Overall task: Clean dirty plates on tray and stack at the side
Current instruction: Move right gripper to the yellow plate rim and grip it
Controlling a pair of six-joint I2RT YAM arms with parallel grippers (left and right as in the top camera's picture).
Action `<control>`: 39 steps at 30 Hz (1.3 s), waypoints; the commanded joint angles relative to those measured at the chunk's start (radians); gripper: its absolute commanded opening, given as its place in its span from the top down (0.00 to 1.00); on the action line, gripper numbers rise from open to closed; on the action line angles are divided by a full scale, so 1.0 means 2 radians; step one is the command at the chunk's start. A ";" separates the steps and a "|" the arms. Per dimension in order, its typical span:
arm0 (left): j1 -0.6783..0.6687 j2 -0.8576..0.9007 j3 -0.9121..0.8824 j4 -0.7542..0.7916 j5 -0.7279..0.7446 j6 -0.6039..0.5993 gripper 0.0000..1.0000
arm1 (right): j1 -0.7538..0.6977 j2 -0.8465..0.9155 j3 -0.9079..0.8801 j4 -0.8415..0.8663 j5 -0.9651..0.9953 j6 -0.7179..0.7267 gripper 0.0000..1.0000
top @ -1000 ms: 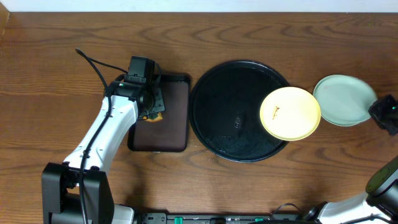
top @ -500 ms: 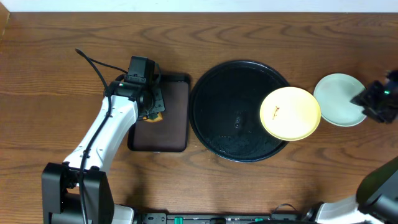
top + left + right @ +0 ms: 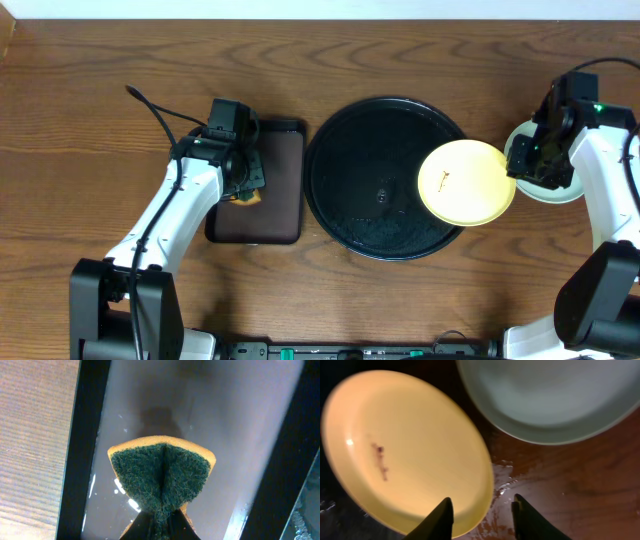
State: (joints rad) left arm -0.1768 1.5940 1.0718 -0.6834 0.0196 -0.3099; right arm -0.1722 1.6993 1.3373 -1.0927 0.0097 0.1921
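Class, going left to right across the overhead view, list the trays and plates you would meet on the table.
rectangular brown tray → round black tray → yellow plate → mint plate

The tray [image 3: 350,170] is large, round and glossy black with a raised rim, lying flat at the middle of the tabletop [image 3: 100,80]. The pale yellow plate [image 3: 466,181] sits upright across the tray's right rim, part over the tray and part beyond it, and carries a small reddish smear left of its centre. Just beside it to the right, a pale mint-blue plate [image 3: 545,395] lies off the tray on the bare wood, its visible face unmarked.
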 commanded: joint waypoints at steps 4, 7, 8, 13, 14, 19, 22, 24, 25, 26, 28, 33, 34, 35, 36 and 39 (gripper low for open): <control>0.002 0.002 0.000 0.004 -0.005 -0.001 0.92 | 0.005 0.001 -0.022 0.006 0.038 0.026 0.71; 0.002 0.002 0.000 0.004 -0.005 -0.001 0.92 | 0.005 0.001 -0.039 0.018 0.033 0.028 0.71; 0.002 0.002 0.000 0.005 -0.005 -0.001 0.92 | 0.005 0.001 -0.048 0.025 0.032 0.028 0.71; 0.002 0.002 0.000 0.008 -0.005 -0.001 0.92 | 0.005 0.001 -0.083 0.063 0.019 0.027 0.72; 0.002 0.002 0.000 0.008 -0.005 -0.001 0.92 | 0.005 0.001 -0.087 0.068 0.019 0.027 0.73; 0.002 0.002 0.000 0.008 -0.005 -0.001 0.92 | 0.005 0.001 -0.096 0.075 0.019 0.027 0.82; 0.002 0.002 0.000 0.008 -0.005 -0.001 0.92 | 0.005 0.001 -0.097 0.075 0.019 0.028 0.91; 0.002 0.002 0.000 0.008 -0.005 -0.001 0.92 | 0.005 0.001 -0.098 0.075 0.019 0.028 0.98; 0.002 0.002 0.000 0.008 -0.005 -0.001 0.92 | 0.005 0.001 -0.098 0.074 0.019 0.028 0.99; 0.002 0.002 0.000 0.008 -0.005 -0.001 0.92 | 0.005 0.001 -0.099 0.074 0.019 0.029 0.99; 0.002 0.002 0.000 0.008 -0.005 -0.001 0.92 | 0.006 0.001 -0.102 0.076 0.019 0.032 0.99; 0.002 0.002 0.000 0.008 -0.005 -0.001 0.92 | 0.008 0.001 -0.107 0.080 0.019 0.033 0.85; 0.002 0.002 0.000 0.008 -0.004 -0.001 0.92 | 0.008 0.001 -0.107 0.079 0.019 0.033 0.84; 0.002 0.002 0.000 0.008 -0.004 -0.001 0.92 | 0.008 0.001 -0.107 0.080 0.019 0.033 0.83; 0.002 0.002 0.000 0.008 -0.004 -0.001 0.92 | 0.008 0.001 -0.107 0.080 0.019 0.033 0.83; 0.002 0.002 0.000 0.008 -0.004 -0.001 0.92 | 0.008 0.001 -0.107 0.080 0.019 0.033 0.86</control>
State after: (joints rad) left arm -0.1768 1.5936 1.0718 -0.6708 0.0193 -0.3099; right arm -0.1726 1.6993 1.1282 -0.9367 0.0444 0.2523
